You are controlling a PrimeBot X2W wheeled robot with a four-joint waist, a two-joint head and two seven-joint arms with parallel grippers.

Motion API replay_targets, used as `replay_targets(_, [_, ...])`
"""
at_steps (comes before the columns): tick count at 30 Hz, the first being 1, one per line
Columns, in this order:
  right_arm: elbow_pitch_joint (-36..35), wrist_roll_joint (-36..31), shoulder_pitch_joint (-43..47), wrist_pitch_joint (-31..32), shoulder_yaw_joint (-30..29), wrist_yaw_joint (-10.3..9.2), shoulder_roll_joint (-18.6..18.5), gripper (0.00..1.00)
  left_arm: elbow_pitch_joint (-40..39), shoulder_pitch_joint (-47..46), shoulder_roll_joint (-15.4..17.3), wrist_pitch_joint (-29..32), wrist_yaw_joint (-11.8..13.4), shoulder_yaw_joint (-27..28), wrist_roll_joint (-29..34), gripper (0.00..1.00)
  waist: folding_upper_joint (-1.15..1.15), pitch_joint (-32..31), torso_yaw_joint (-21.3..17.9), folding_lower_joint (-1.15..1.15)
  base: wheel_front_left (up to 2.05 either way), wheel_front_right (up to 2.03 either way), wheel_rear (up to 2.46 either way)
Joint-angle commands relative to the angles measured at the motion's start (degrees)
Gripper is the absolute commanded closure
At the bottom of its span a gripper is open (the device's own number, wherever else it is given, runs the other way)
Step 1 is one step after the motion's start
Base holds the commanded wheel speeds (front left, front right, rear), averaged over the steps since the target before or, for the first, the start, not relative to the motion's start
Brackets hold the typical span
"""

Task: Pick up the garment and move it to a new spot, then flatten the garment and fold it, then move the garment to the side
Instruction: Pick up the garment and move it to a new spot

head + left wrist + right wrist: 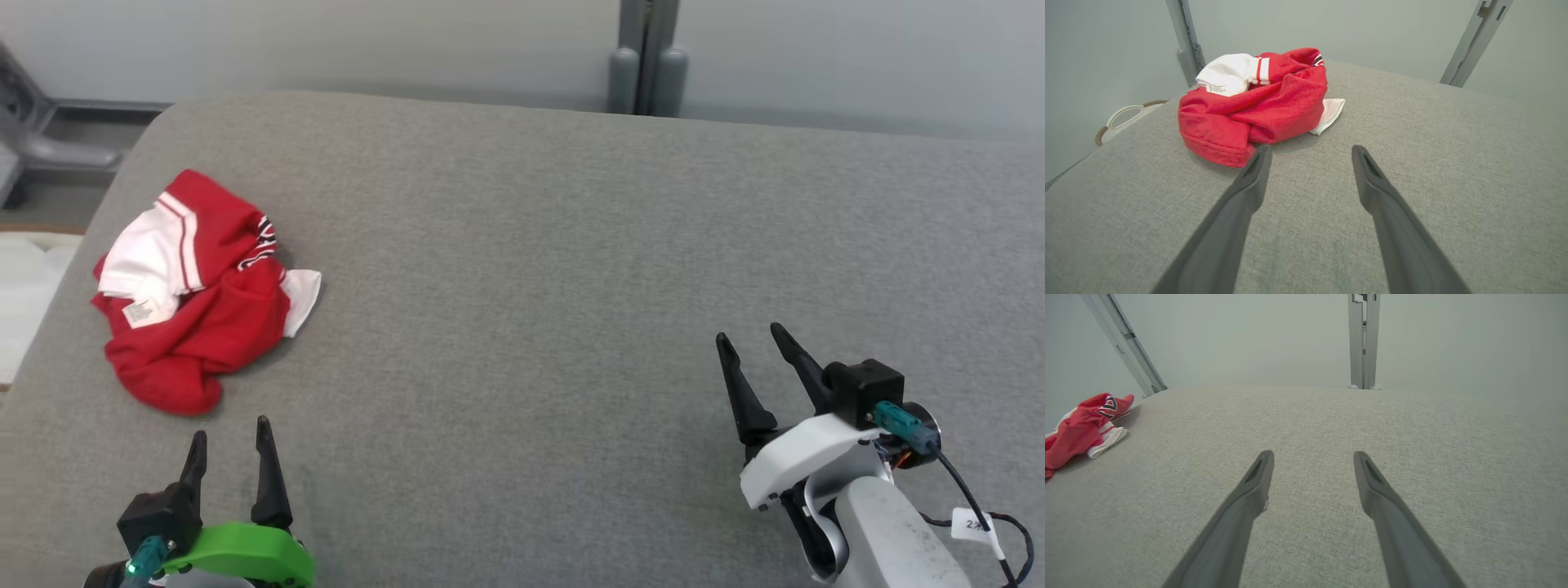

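A crumpled red and white garment (196,294) lies in a heap near the left end of the grey cushioned surface (531,269). My left gripper (230,429) stands open just in front of it, fingers pointing at it, nothing between them. In the left wrist view the garment (1257,106) sits just beyond the fingertips of the left gripper (1310,150), slightly to the left. My right gripper (749,336) stands open over bare fabric at the lower right, far from the garment. In the right wrist view the right gripper (1313,454) is empty and the garment (1081,426) shows at the far left edge.
A grey upright post (647,57) stands behind the surface's far edge. A pale basket (1122,120) with a brown rim sits off the left edge of the surface. A pale wall runs behind. Bare grey fabric spreads across the middle and right.
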Motion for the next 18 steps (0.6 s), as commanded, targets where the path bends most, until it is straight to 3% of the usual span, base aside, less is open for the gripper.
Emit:
replay_targets(1, [0.4,-0.2,-0.5,-0.1,0.3,-0.10,-0.3,0.00,0.1,-0.1,0.1,0.0,0.2,0.5,0.1,0.00,0.00,1.2,7.6,0.00,0.00,0.00,0.00])
replay_targets(9, [1.2,0.3,-0.8,-0.1,2.0,-0.10,-0.3,0.00,-0.1,1.4,0.1,0.0,0.7,2.7,-1.2,0.00,0.00,1.2,13.0,0.00,0.00,0.00,0.00])
replay_targets(18, [0.9,-0.9,-2.1,-0.1,3.1,-0.10,-0.3,0.00,-1.3,-0.3,0.1,0.0,-0.6,5.6,-4.2,0.00,0.00,3.1,12.7,0.00,0.00,0.00,0.00])
